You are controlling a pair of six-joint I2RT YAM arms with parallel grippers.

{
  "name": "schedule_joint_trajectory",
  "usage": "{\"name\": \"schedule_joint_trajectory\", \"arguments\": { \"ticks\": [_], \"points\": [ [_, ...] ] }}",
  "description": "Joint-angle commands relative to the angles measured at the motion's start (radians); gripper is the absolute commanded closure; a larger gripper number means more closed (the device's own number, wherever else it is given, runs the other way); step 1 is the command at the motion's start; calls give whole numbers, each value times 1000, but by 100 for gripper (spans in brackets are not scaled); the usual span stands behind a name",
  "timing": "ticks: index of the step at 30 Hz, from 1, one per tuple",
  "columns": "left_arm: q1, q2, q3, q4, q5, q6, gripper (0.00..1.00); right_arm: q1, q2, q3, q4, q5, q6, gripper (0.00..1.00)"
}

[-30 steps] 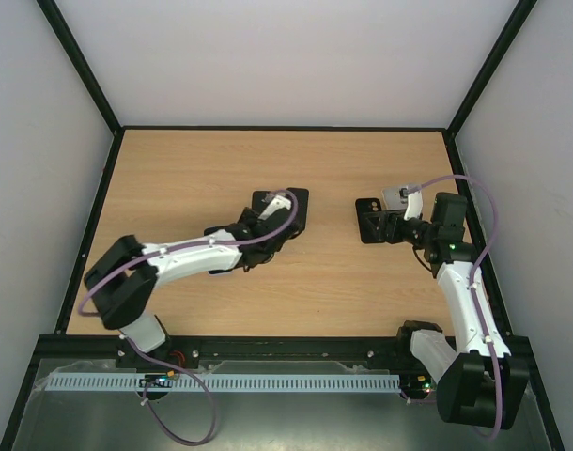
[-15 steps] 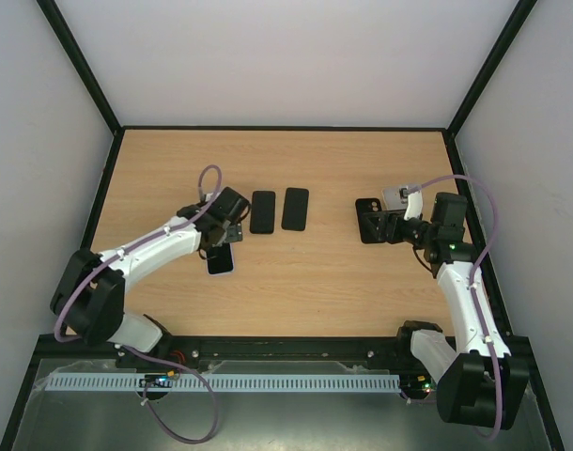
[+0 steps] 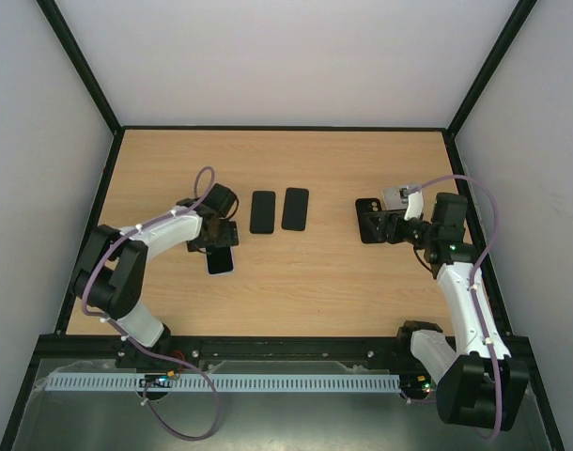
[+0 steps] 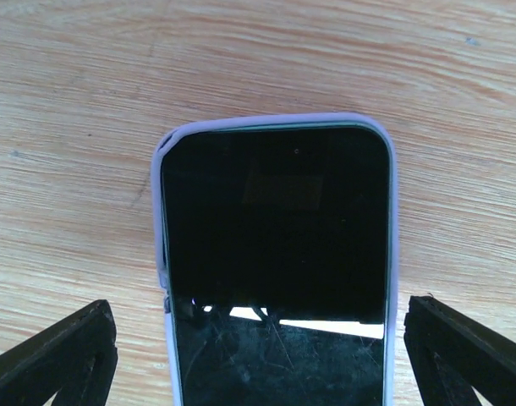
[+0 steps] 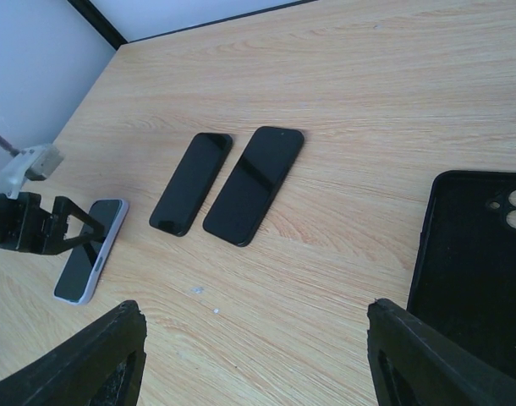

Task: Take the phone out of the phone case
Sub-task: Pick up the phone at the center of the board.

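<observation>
Since a second ago the left arm (image 3: 164,230) has swung off the two bare black phones (image 3: 263,211) and folded back over the wooden table (image 3: 315,282), its left gripper (image 4: 256,306) spread wide astride, without touching, the phone (image 4: 275,220), which lies screen-up inside the phone case (image 4: 162,161), while the right gripper (image 5: 254,313) hangs open over a third black slab (image 5: 474,254).

Wood-grain table (image 4: 72,85), smooth and matt; phone (image 4: 275,220) with glossy black glass face, reflective and finely scratched; phone case (image 4: 161,161) with smooth matt lavender rim, apparently soft plastic; black shell (image 5: 474,271), matt.
</observation>
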State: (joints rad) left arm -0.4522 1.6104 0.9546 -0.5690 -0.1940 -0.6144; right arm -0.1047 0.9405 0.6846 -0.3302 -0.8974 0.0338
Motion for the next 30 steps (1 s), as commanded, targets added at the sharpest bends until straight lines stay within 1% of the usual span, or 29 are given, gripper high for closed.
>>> {"name": "schedule_joint_trajectory", "arguments": {
  "ticks": [1, 3, 6, 11, 15, 20, 30],
  "points": [
    [28, 36, 29, 14, 73, 31, 8, -1, -17, 2, 4, 12, -16, 30],
    [35, 65, 48, 14, 92, 41, 8, -1, -19, 3, 4, 11, -15, 30],
    [35, 95, 71, 5, 83, 42, 8, -1, -20, 4, 2, 13, -16, 30],
    [35, 110, 89, -2, 74, 33, 9, -1, -22, 4, 2, 15, -17, 30],
    [35, 114, 110, -39, 43, 16, 9, -2, -20, 3, 2, 15, -19, 30],
    [38, 132, 128, -73, 25, 18, 5, -1, -20, 4, 1, 14, -19, 30],
    [40, 191, 125, -64, 54, 57, 4, -1, -22, 3, 1, 20, -18, 30]
  ]
}}
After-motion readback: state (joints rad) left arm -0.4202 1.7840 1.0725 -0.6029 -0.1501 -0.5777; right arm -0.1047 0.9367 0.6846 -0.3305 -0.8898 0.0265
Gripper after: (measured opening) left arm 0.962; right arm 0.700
